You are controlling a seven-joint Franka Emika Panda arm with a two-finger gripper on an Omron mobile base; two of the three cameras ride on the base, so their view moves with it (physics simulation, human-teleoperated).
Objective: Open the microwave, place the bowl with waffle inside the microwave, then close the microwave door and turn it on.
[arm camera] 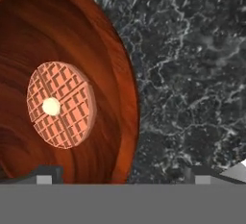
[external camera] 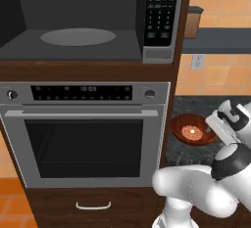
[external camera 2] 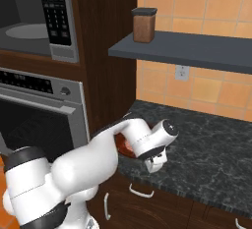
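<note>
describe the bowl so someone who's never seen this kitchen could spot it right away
Start at the tall dark wood cabinet holding the microwave above the steel oven. Just right of it runs a black speckled counter, and the bowl sits at its near left end. It is glossy reddish-brown, with a small round grid-patterned waffle in it.

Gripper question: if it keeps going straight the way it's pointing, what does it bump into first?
Probably the bowl: its rim lies between the open gripper fingertips, with the dark counter beside it. Depth is hard to judge.
</note>
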